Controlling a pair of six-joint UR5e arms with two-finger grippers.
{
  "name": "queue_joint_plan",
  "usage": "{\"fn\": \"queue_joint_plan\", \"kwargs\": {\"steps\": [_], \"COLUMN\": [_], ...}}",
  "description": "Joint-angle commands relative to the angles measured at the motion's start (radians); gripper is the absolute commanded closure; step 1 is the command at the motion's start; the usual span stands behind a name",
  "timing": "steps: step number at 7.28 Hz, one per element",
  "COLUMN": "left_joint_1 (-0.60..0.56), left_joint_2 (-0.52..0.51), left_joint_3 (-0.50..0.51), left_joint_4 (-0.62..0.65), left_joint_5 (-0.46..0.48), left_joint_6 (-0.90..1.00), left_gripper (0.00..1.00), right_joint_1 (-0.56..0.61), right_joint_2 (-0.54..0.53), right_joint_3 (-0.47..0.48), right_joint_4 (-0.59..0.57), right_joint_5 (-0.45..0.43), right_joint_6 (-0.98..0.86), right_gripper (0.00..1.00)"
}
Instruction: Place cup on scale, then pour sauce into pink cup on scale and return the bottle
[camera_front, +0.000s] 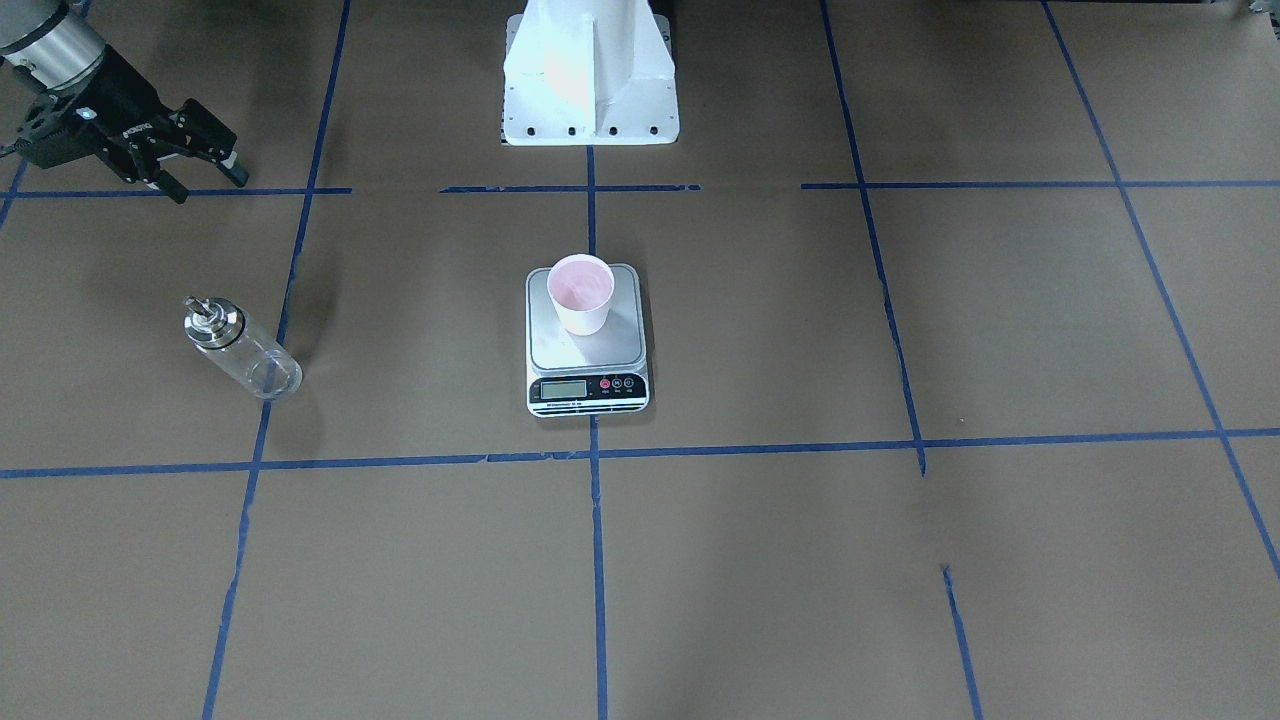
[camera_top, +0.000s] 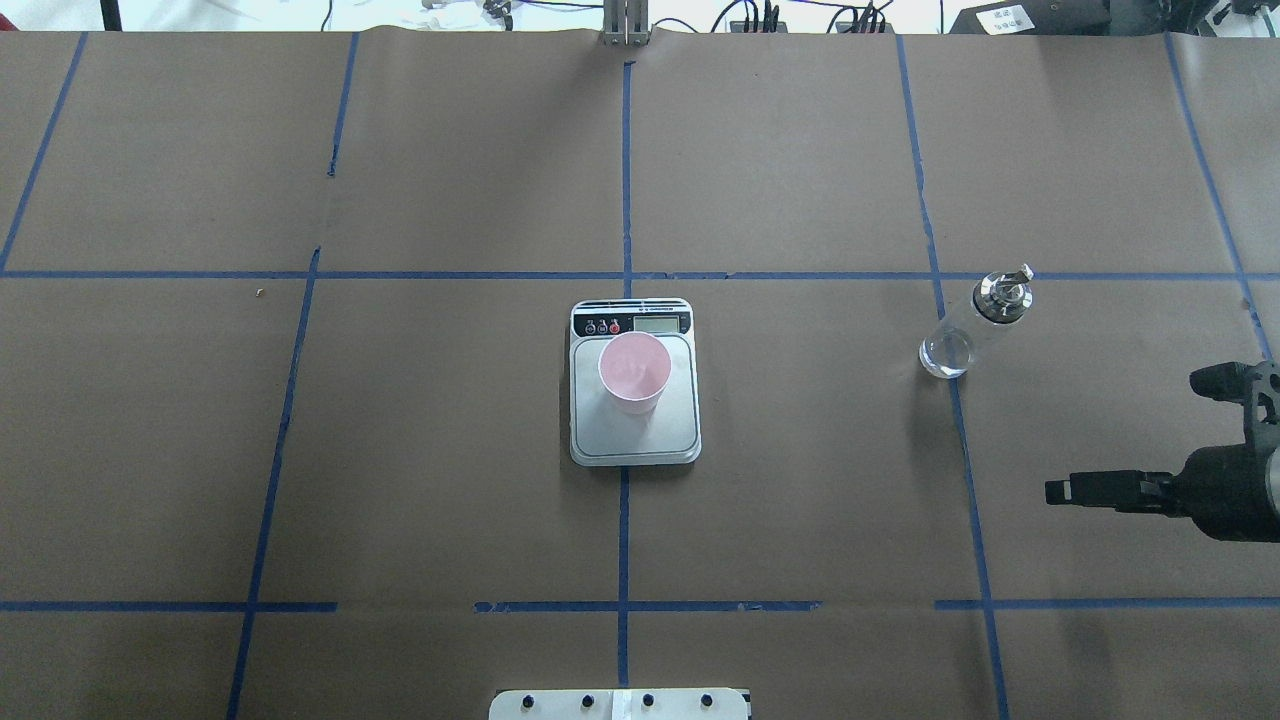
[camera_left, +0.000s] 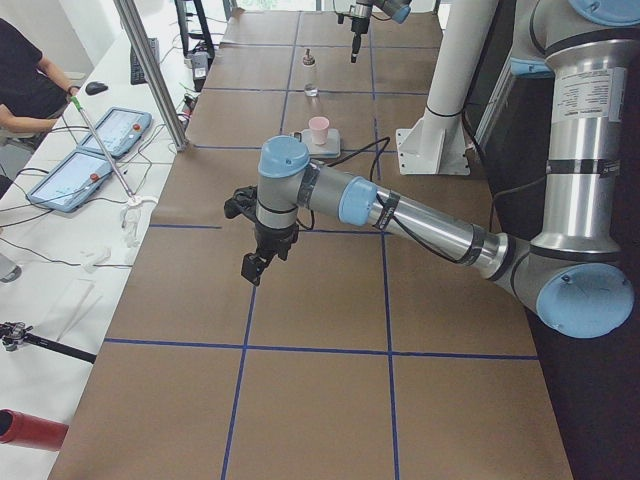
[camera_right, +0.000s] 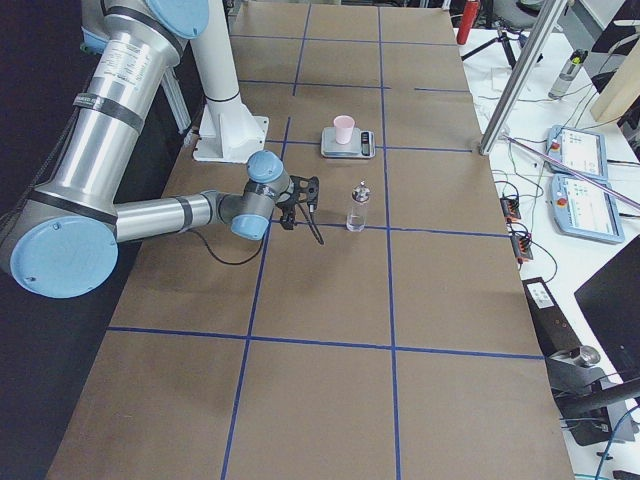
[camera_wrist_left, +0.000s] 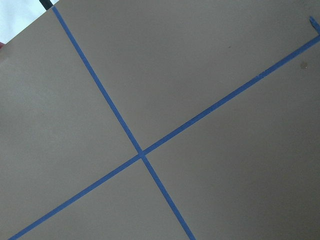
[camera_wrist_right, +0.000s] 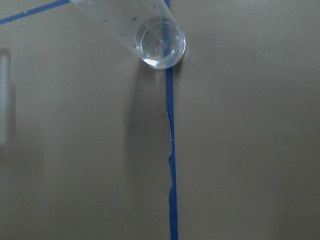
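- Black fingers of the right gripper (camera_top: 1140, 435) are spread wide with nothing between them. The jaws are released and held over the brown paper table (camera_top: 800, 520), touching nothing.
- Just beyond those jaws, apart from them and ungripped, the bottle (camera_top: 975, 325) is seen standing upright, pouring end uppermost, so nothing can be spilled. Its base is set on a blue tape line (camera_wrist_right: 171, 150).
- In the right wrist view the glass base is caught at the top edge of the picture. From that, the open jaws are judged to be pointed roughly towards the bottle.
- The sauce (camera_wrist_right: 157, 42) can barely be made out, being clear liquid in clear glass.
- Farther from the jaws, well off to their side, the scale (camera_top: 640, 435) lies flat with the cup (camera_top: 634, 372) stood on it, towards the display end. The cup is kept mouth up so that it can be poured into, and it sits wholly within the steel surface, so its full weight is taken.
- Whether sauce is already in the pink cup cannot be told. Either the bottle is about to be grasped for pouring, or it is already set back in its place.
- Farthest of all, the left gripper (camera_left: 255, 255) is shown only from the side, hung over bare table. Its jaws are parted. It is judged to be parked clear of the working arm.
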Motion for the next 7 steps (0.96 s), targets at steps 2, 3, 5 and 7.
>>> {"fn": "queue_joint_plan", "kwargs": {"steps": [2, 3, 5, 7], "left_joint_1": [0.0, -0.002, 0.0, 0.0], "left_joint_2": [0.032, 0.033, 0.034, 0.069], "left_joint_3": [-0.004, -0.007, -0.006, 0.009], "left_joint_4": [0.0, 0.0, 0.003, 0.006], "left_joint_5": [0.01, 0.008, 0.008, 0.007], "left_joint_6": [0.0, 0.0, 0.0, 0.002], "left_gripper": [0.0, 0.0, 0.0, 0.0], "right_joint_1": [0.146, 0.231, 0.346, 0.462], "right_joint_2": [-0.035, -0.024, 0.066, 0.204], "right_joint_3": [0.173, 0.187, 0.186, 0.178], "right_joint_4": [-0.204, -0.216, -0.303, -0.467], "right_joint_5": [0.28, 0.368, 0.467, 0.527], "right_joint_6": [0.013, 0.011, 0.008, -0.007], "right_gripper": [0.0, 0.0, 0.0, 0.0]}}
